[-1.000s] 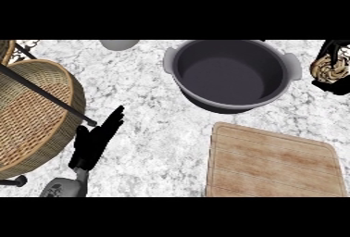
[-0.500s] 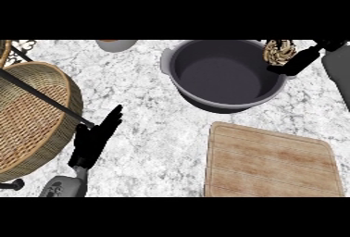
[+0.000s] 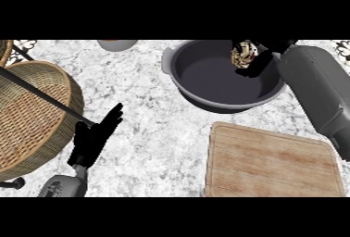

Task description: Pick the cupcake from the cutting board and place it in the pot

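My right hand (image 3: 263, 59) is shut on the cupcake (image 3: 242, 53), a brown and cream swirl, and holds it over the far right part of the dark grey pot (image 3: 198, 85). The grey right forearm runs down the view's right side. The wooden cutting board (image 3: 273, 162) at the lower right lies bare. My left hand (image 3: 96, 136) rests open on the marble counter at the lower left, fingers pointing up and right, holding nothing.
A large wicker basket (image 3: 34, 115) with a dark handle fills the left side, close to the left hand. A grey bowl (image 3: 117, 44) peeks in at the top edge. Marble counter lies between basket, pot and board.
The right hand has carried the cupcake leftwards, from beyond the pot's right rim to above the pot's inside. The left hand has stayed where it was.
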`<action>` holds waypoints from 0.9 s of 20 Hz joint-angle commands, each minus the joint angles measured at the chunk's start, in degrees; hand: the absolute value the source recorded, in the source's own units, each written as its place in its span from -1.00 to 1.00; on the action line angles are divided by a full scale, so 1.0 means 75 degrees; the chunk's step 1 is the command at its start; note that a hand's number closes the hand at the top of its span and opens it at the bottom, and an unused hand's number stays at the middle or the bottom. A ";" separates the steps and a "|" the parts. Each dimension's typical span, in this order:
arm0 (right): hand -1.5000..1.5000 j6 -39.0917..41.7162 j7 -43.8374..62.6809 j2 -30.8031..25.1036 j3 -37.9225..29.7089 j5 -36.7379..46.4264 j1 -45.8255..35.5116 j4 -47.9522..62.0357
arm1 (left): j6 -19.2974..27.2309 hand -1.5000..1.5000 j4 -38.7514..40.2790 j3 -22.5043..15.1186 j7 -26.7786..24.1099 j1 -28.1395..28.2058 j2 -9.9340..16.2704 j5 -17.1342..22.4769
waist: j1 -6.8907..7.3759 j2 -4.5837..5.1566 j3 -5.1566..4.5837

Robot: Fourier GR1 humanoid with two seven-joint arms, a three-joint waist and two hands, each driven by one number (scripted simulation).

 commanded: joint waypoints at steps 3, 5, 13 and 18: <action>1.00 -0.0487 0.0933 0.0598 0.0936 0.1330 -0.0174 0.0649 | -0.0063 0.00 -0.0156 0.0101 0.0278 -0.0111 0.0070 0.0054 | 0.0013 0.0004 0.0002; 1.00 0.0064 0.1411 0.0929 0.1151 0.1496 -0.0181 0.1046 | -0.0043 0.00 0.0024 -0.0095 -0.0191 0.0199 -0.0043 -0.0156 | 0.0041 0.0016 -0.0004; -1.00 0.0989 0.2441 0.1776 0.0879 0.1574 -0.0736 0.2207 | -0.0138 0.00 0.0230 0.0074 -0.0176 -0.0093 -0.0124 -0.0087 | 0.0034 0.0043 0.0004; -1.00 0.0369 0.1464 0.2004 -0.0912 -0.0323 -0.0497 0.1363 | 0.0069 0.00 0.0119 -0.0023 -0.0130 0.0122 -0.0197 -0.0222 | -0.0074 0.0007 0.0021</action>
